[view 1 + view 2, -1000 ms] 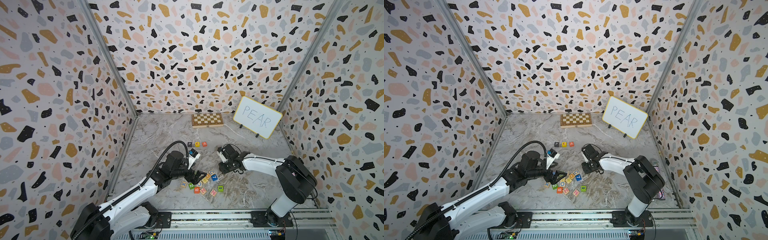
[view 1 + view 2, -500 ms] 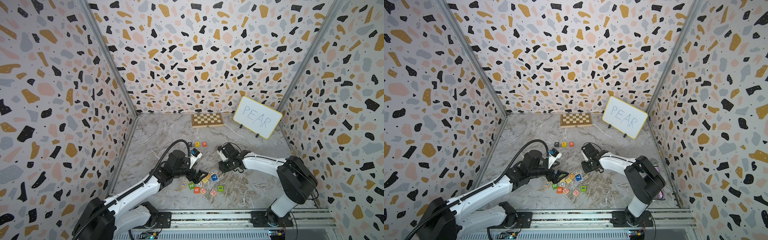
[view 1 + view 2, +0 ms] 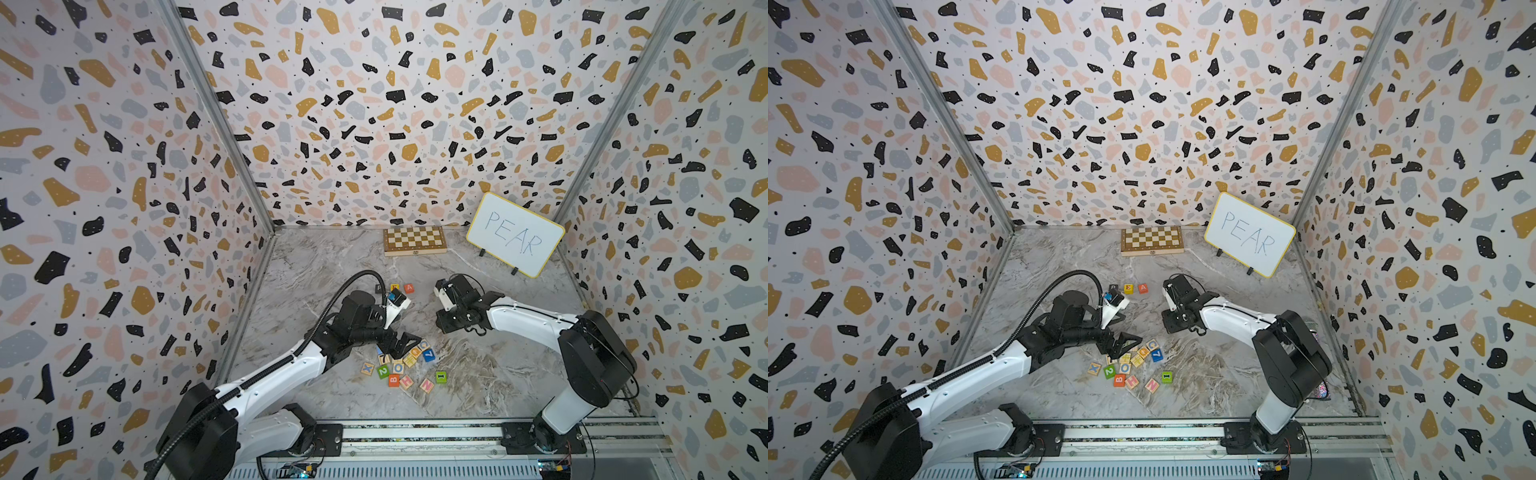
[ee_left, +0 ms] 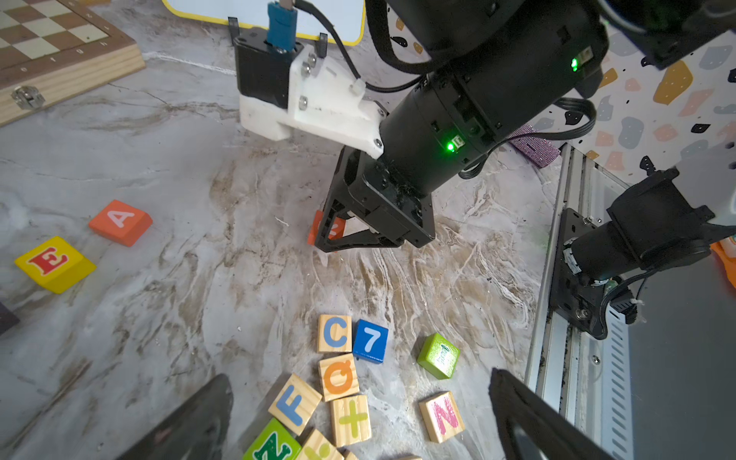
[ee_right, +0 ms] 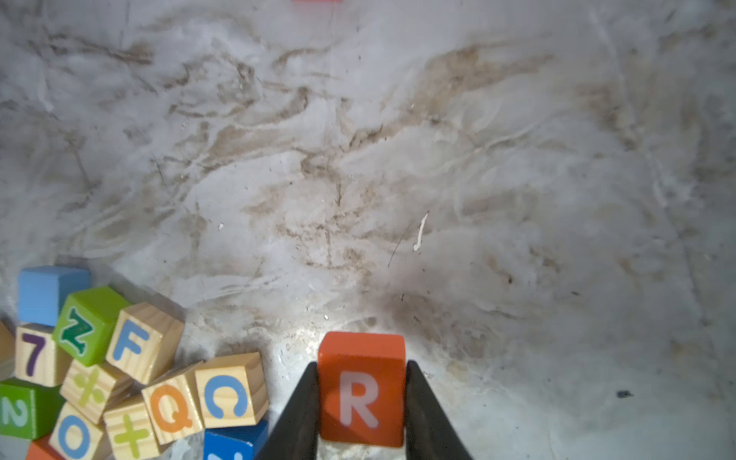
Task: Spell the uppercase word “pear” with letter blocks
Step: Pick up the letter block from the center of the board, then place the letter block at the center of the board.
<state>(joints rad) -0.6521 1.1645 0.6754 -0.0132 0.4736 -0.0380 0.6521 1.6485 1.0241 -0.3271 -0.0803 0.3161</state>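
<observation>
Since a second ago the left arm has lifted and swung a little toward the back wall, and the right arm has also risen and shifted a little. The right gripper (image 5: 361, 364) is pinched on the red R block (image 5: 360, 394), one finger flat against each side, low over the marble table (image 5: 398, 159); whether the block touches the surface I cannot tell. In a top view this gripper sits off to the right of the row and nearer the front rail, apart from the orange-red A block (image 3: 409, 287), the yellow E block (image 3: 395, 286) and the black P block (image 3: 379, 288), which stand side by side. The left gripper (image 4: 358, 378) is spread wide and empty above the pile of spare blocks (image 3: 401, 365). The whiteboard (image 3: 515, 235) and the chessboard (image 3: 414, 240) stand at the back.
</observation>
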